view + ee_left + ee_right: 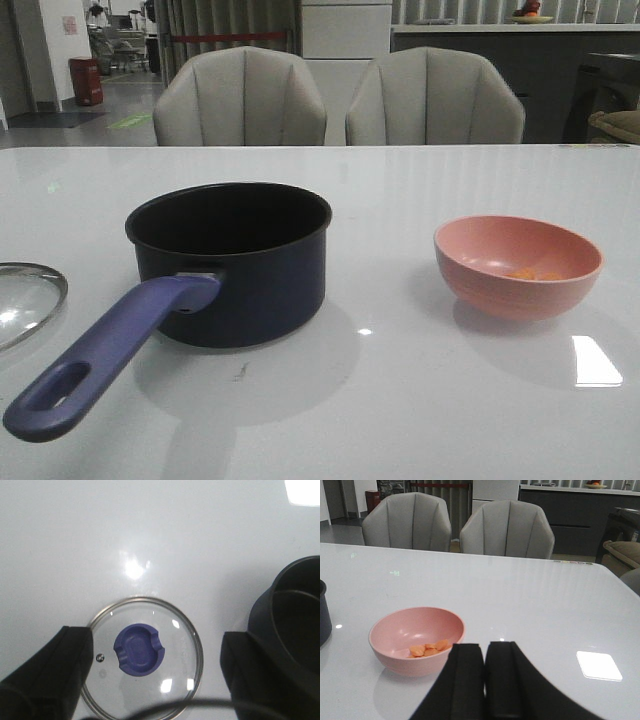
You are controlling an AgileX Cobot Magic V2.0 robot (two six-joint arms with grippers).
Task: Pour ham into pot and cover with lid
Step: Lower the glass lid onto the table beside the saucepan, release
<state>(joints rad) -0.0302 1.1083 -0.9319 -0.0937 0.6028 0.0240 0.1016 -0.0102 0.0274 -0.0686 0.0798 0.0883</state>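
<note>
the ham (pixel 429 648) lies in the pink bowl (pixel 417 639), right of the pot (pixel 232 262) on the table (pixel 420 400). to pour well, the right gripper (pixel 485 680), fingers together, should open, grip the near rim and tip over the pot's mouth. only the left wrist view shows the whole lid (pixel 142 659), apparently flat, under the left gripper (pixel 157 672), fingers apart.

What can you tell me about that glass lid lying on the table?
The lid is a round clear glass disc with a thin steel rim and a purple-blue knob at its centre, plus a small vent hole beside it. It lies flat on the white table, knob up, left of the pot and apart from it. Nothing grips it.
</note>
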